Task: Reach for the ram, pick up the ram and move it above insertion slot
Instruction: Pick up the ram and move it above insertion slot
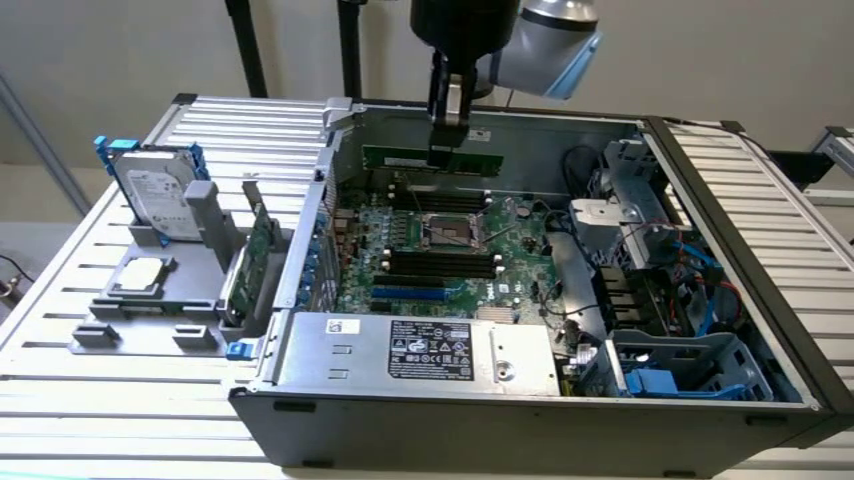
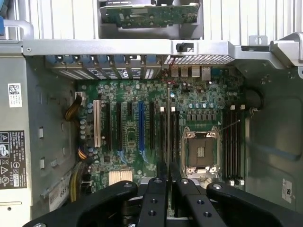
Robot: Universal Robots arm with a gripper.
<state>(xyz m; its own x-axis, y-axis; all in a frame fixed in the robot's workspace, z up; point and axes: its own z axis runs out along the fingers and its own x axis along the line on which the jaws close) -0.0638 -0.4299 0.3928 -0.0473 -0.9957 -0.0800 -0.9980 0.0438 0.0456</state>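
In the upper centre of the exterior view, the gripper [image 1: 445, 150] is hanging from the arm's dark wrist over the open computer case [image 1: 534, 410], its fingers nearly closed and pinching the ram [image 1: 430, 159], which is showing as a long green stick held level above the motherboard [image 1: 441, 250]. Below it, near the frame's centre, the square processor socket [image 1: 449, 232] is sitting with the black memory slots just under it; the insertion slot [image 1: 434, 262] is lying among these parallel sockets, and the ram is hovering well apart from it, higher in the frame.

At the exterior view's left, a hard drive [image 1: 158, 200] with blue rails is standing upright in a grey fixture beside a wider green expansion card [image 1: 254, 255].

In the wrist view the gripper [image 2: 168, 182] is filling the lower centre, its black fingers [image 2: 161, 179] clamped on the ram [image 2: 168, 127], seen edge-on as a thin line running up over black slots [image 2: 165, 137] just beside the processor socket [image 2: 201, 151]
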